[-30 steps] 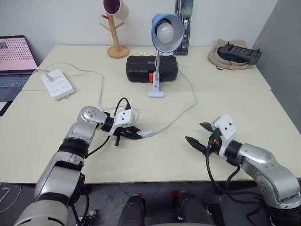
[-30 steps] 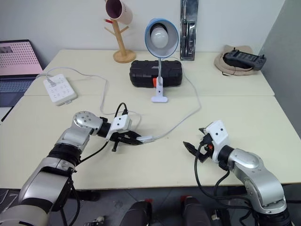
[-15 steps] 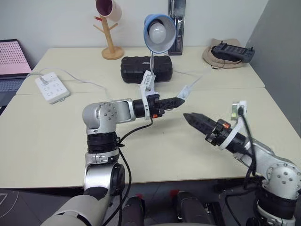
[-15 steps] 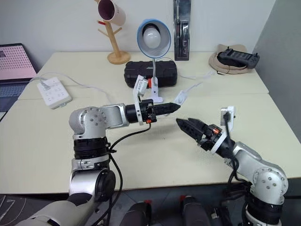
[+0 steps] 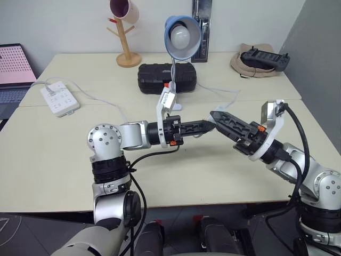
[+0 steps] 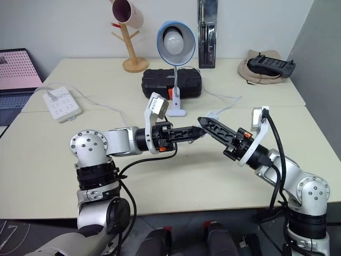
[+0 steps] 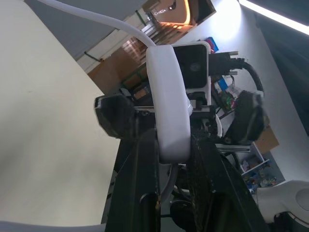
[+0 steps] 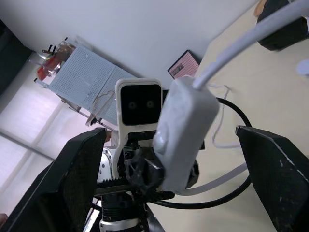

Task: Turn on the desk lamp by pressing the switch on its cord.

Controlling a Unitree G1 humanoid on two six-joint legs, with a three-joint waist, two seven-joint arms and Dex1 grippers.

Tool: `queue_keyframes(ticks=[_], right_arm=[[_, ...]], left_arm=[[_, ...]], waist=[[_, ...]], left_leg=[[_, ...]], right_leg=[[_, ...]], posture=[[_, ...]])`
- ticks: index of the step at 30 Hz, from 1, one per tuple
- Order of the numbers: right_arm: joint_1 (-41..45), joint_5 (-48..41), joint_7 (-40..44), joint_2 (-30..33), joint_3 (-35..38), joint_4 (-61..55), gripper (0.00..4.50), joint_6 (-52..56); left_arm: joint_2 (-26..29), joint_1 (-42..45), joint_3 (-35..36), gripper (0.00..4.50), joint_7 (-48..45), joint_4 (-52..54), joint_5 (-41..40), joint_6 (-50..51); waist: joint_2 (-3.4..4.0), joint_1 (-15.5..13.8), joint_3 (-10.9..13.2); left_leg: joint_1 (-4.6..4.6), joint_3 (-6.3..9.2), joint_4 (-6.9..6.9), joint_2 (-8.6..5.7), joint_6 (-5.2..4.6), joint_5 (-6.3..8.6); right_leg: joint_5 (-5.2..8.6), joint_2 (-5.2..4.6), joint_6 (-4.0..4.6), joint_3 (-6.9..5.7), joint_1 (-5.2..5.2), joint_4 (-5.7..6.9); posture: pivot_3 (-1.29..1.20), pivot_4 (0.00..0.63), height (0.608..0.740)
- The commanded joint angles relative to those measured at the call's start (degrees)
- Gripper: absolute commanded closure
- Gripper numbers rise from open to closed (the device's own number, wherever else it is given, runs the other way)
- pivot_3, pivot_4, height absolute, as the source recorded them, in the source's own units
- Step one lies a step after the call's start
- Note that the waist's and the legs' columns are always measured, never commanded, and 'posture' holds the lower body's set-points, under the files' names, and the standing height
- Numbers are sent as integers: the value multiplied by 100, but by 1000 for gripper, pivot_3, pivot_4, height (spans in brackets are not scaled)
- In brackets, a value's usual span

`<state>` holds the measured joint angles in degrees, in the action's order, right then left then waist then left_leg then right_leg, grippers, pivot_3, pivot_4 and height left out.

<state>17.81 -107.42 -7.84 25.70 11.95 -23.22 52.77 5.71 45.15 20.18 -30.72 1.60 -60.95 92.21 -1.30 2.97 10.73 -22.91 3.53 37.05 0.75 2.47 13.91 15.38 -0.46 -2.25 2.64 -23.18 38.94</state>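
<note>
Right now my left gripper (image 5: pixel 209 126) sits at frame centre, clamped on the switch (image 7: pixel 169 104), lifted off the table (image 5: pixel 53 160). My right gripper (image 5: pixel 217 116) meets it from the right, fingers (image 8: pixel 79 179) spread wide, one on either side of the switch without touching it. From the switch, the cord (image 5: pixel 226 101) runs up and right, then back toward the lamp (image 5: pixel 181 37) at top centre, bulb unlit, in front of a black case (image 5: pixel 154 77).
</note>
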Motion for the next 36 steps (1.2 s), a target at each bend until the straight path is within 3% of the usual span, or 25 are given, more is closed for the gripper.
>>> queue_keyframes(ticks=[1,12,18,19,29,30,32,36], right_arm=[[129,-347,106,212,-81,-121,0,-172],[-34,-480,263,527,-142,-112,2185,-411],[-190,-545,382,707,-119,-184,3617,-462],[-223,-551,406,735,-116,-197,3682,-473],[-293,-521,590,1057,-211,-274,3702,-468],[-275,-512,607,1084,-226,-262,3006,-468],[-237,-481,661,1133,-254,-241,2785,-467],[-186,-230,770,1284,-267,-176,1826,-417]], left_arm=[[15,32,-30,4099,338,-34,-511,29],[1,115,5,4099,1262,-232,-1489,29],[15,243,-5,4099,1602,-457,-1784,-2],[30,245,-25,4099,1640,-480,-1832,-22],[172,171,-266,4099,1830,-552,-2167,-191],[190,154,-290,4099,1832,-546,-2188,-201],[234,125,-337,4099,1835,-543,-2243,-226],[333,59,-464,4099,1783,-525,-2306,-273]], waist=[[0,-8,0],[0,-42,0],[-1,-69,1],[-1,-73,1],[-1,-109,1],[-2,-111,1],[-1,-110,1],[-2,-114,1]], left_leg=[[0,0,0,0,0,0],[-1,1,0,0,0,0],[-1,0,0,0,0,0],[-1,0,-1,0,0,0],[-2,-1,-1,0,0,0],[-2,-1,-1,-1,0,0],[-2,-2,-1,-1,0,0],[-2,-1,-2,0,0,0]], right_leg=[[0,0,0,0,0,0],[0,0,0,0,-1,-1],[0,1,0,0,-1,-2],[0,1,0,0,-1,-3],[0,1,-1,1,-1,-6],[0,1,-1,2,-1,-6],[1,1,-1,2,-1,-7],[1,2,-1,2,-2,-7]], posture=[[0,150,740],[0,150,740],[0,150,740],[0,150,740],[0,150,740],[0,150,740],[0,150,740],[0,150,740]])
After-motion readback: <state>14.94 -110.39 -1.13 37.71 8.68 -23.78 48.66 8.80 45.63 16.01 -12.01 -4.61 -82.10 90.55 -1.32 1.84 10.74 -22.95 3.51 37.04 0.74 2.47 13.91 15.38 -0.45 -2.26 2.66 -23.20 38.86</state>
